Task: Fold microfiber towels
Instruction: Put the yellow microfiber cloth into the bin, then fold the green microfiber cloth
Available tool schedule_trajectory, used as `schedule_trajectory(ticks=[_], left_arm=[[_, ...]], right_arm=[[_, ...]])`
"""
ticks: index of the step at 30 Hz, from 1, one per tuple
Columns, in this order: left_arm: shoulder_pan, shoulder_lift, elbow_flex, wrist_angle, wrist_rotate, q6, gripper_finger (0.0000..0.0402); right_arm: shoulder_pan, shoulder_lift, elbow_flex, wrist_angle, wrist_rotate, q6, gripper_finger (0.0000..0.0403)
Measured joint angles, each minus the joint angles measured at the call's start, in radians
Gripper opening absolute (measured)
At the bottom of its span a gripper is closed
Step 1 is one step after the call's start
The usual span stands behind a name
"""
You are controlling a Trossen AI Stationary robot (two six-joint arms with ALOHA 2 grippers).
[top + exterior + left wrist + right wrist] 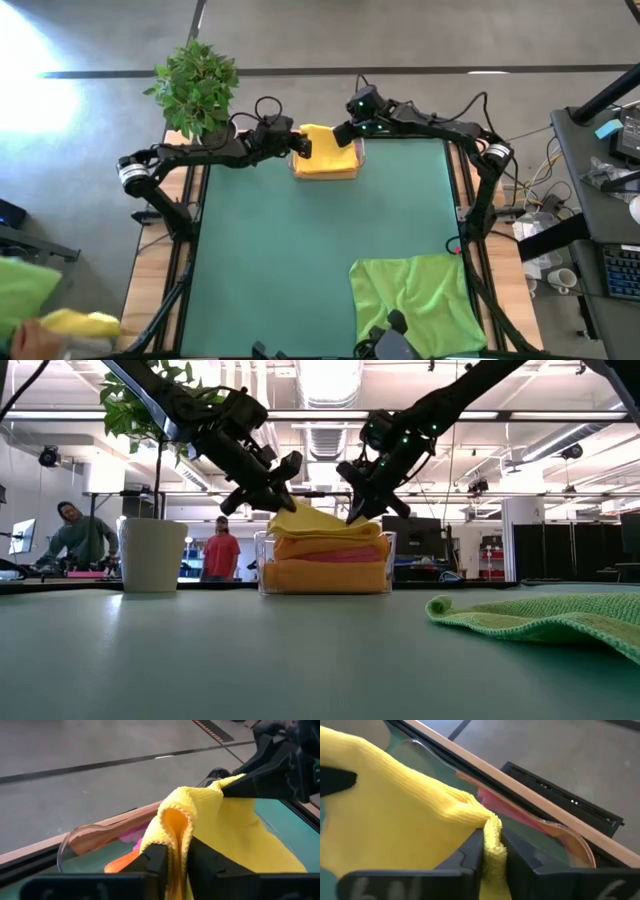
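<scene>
Resting atop the stack in the clear tray [358,150] at the mat's far edge, yellow towel [326,152] lies long axis left-right; left gripper [172,862] and right gripper [491,851] each pinch an end. Low view alone shows orange, perhaps pink, layers beneath.

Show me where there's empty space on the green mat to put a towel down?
The middle of the mat is bare, between the tray at the far edge and the green towel at the near right corner. It's crowded at the tray, where both grippers pinch the yellow towel.
</scene>
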Motion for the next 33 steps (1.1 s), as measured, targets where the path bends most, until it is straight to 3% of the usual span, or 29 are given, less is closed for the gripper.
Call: schedule_trajectory(ticks=[7, 13, 22, 26, 33], left_arm=[[0.001, 0.000, 0.000, 0.002, -0.001, 0.016, 0.0113], [0.001, -0.027, 0.025, 0.007, -0.001, 0.137, 0.0156], [0.001, -0.109, 0.032, 0.008, 0.043, 0.191, 0.0164], [-0.007, -0.100, 0.021, 0.004, 0.139, 0.182, 0.0164], [-0.033, -0.088, -0.002, -0.076, 0.147, 0.180, 0.0164]], right_arm=[[-0.011, -0.004, 0.045, -0.030, 0.000, -0.009, 0.0108], [-0.024, -0.010, 0.136, -0.099, 0.003, -0.063, 0.0131], [-0.016, -0.010, 0.178, -0.152, -0.036, -0.087, 0.0125], [0.002, -0.010, 0.161, -0.229, -0.100, -0.088, 0.0117], [0.036, 0.008, 0.156, -0.325, -0.105, -0.143, 0.0103]])
